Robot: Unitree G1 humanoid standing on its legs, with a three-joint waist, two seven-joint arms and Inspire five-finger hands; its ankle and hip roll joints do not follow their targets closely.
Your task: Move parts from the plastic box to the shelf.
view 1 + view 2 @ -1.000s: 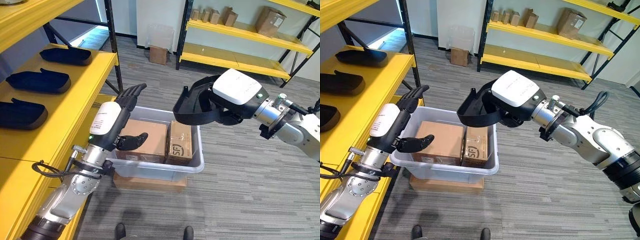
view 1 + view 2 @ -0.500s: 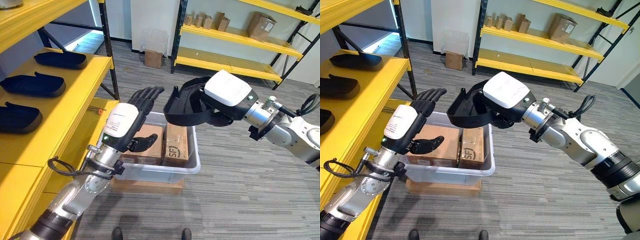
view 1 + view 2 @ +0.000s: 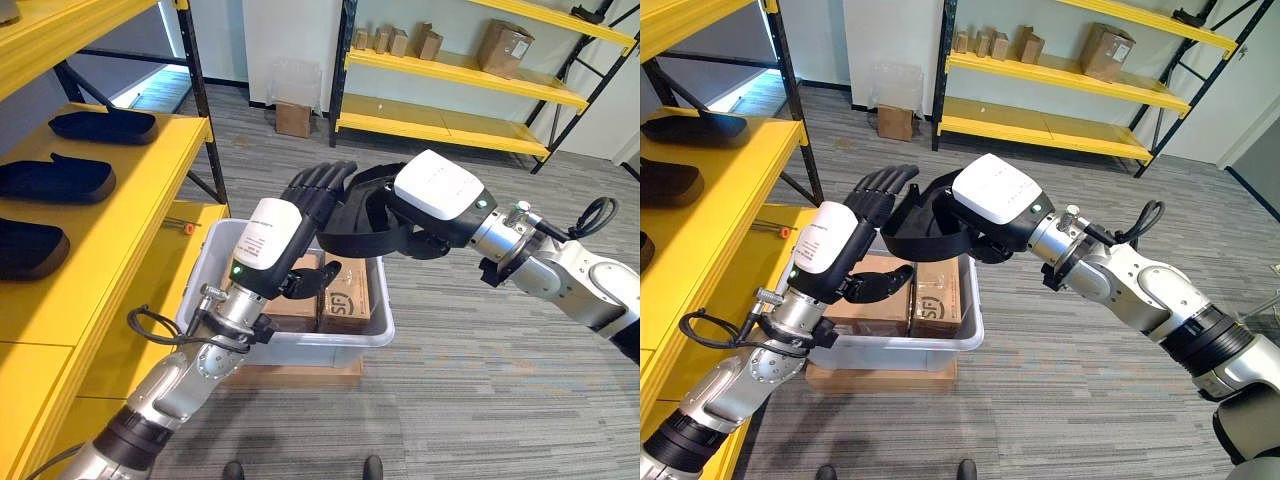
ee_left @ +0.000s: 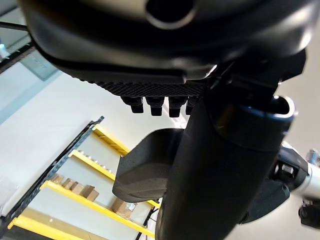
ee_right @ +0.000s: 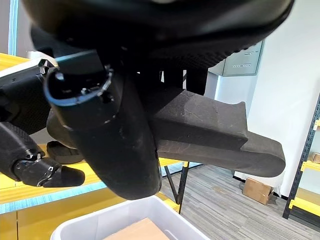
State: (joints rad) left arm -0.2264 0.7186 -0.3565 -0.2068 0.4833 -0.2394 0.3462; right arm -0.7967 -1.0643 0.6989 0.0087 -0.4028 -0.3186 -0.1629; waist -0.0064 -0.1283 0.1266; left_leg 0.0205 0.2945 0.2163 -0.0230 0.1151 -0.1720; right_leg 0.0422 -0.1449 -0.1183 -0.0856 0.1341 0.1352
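A black moulded part point(image 3: 358, 226) hangs above the white plastic box point(image 3: 330, 341), with my right hand point(image 3: 440, 190) shut on it; its long dark body runs past the thumb in the right wrist view point(image 5: 210, 131). My left hand point(image 3: 276, 236) is raised over the box's left side, open with fingers straight, and its fingertips reach the part's left end. The left wrist view looks past that hand's thumb point(image 4: 220, 170) to the part point(image 4: 150, 167). Three similar black parts point(image 3: 100, 125) point(image 3: 55, 180) point(image 3: 30, 246) lie on the yellow shelf point(image 3: 120, 210) at the left.
Two cardboard boxes point(image 3: 350, 296) fill the plastic box, which rests on flat cardboard point(image 3: 300, 373). A black shelf post point(image 3: 205, 130) stands just behind the box. A far yellow rack point(image 3: 450, 125) carries several cartons, and a small carton point(image 3: 293, 118) sits on the carpet.
My left hand has risen and moved right toward the part. My right hand has held the part nearly still, and the left fingertips now meet it. The camera view has shifted too.
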